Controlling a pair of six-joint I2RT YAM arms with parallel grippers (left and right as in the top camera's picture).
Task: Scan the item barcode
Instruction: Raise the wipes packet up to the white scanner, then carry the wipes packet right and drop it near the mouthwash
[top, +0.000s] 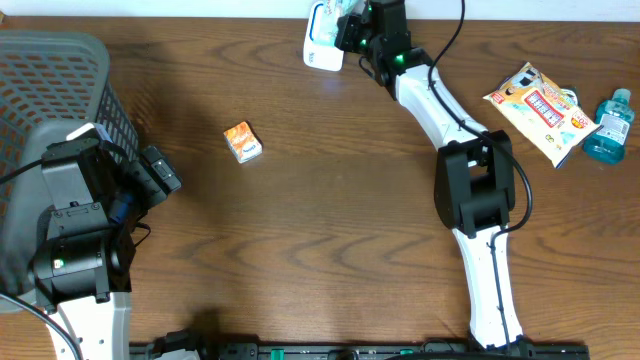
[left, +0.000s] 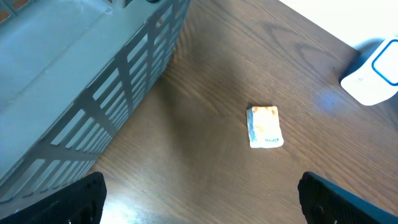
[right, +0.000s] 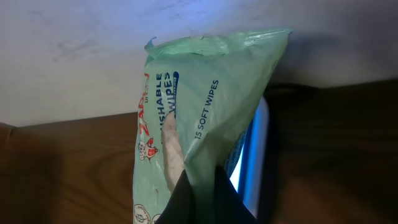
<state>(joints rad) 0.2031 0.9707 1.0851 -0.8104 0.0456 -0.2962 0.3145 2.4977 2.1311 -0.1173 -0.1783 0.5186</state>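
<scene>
Grey basket (top: 100, 90): plastic mesh, upper left of the overhead frame, right by the left arm. Not part of the action.
Left gripper (left: 199, 199): jaws spread wide with nothing between them, parked beside the basket and looking out over bare wood.
Orange box (top: 242, 141): lies flat, left of centre on the table, well apart from both grippers. The left arm is the nearer one to it.
Right gripper (right: 199, 186): top centre of the overhead frame, jaws pressed together, pinching the lower edge of the green wipes pack (right: 205, 106).
Pack's long axis: runs straight up from the jaws toward the top of the wrist frame.
Scanner (top: 322, 45): white with blue, at the top edge of the overhead frame. In the wrist view it's just behind the pack, peeking out lower right.
Touching or not: can't tell.
Barcode: not visible on the face showing.
What the move turns on: my guess is wrist rotation, so whichever face carries the code points at the scanner.
Nearer arm: right, easily.
</scene>
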